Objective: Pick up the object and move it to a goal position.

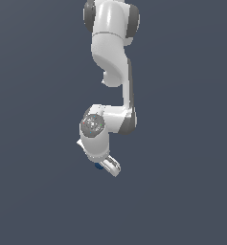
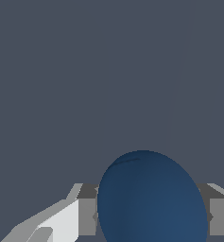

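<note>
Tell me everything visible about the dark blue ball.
The dark blue ball looks smooth, matte and rounded, with one faint edge line near its top. In the wrist view it sits between the gripper's grey fingertip pads, which flank it on both sides. In the exterior view only a small blue sliver shows beside the fingers. No surface under it can be made out.

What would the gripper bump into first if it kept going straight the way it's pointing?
Probably nothing: the gripper already has the blue ball between its fingers, and only plain grey shows beyond; depth there is unclear.
</note>
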Action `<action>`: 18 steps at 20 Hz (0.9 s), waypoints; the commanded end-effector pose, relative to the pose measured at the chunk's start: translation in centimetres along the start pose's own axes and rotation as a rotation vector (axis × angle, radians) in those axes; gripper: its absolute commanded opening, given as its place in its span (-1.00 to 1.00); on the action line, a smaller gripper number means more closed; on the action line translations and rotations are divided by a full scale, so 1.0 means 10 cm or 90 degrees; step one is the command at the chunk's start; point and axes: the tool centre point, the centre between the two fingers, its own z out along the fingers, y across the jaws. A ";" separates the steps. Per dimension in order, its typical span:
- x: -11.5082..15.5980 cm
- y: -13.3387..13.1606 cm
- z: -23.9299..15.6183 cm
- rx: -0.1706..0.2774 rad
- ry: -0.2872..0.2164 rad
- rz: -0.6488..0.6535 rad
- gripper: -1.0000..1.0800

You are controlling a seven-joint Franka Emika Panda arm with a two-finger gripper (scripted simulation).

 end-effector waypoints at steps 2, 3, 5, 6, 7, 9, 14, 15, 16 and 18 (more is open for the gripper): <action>-0.04 0.02 -0.19 0.001 0.001 0.000 -1.00; -0.05 0.03 -0.26 0.001 0.001 0.000 -1.00; -0.09 0.04 -0.40 0.001 0.001 0.000 -1.00; -0.10 0.05 -0.47 0.001 0.001 0.000 -1.00; -0.11 0.06 -0.54 0.001 0.001 0.000 -1.00; -0.14 0.07 -0.65 0.001 0.001 0.000 -1.00; -0.18 0.09 -0.86 0.001 0.001 0.000 -1.00; -0.18 0.10 -0.88 0.001 0.001 0.000 -1.00; -0.18 0.10 -0.90 0.001 0.001 0.000 -1.00; -0.18 0.10 -0.92 0.001 0.001 0.000 -1.00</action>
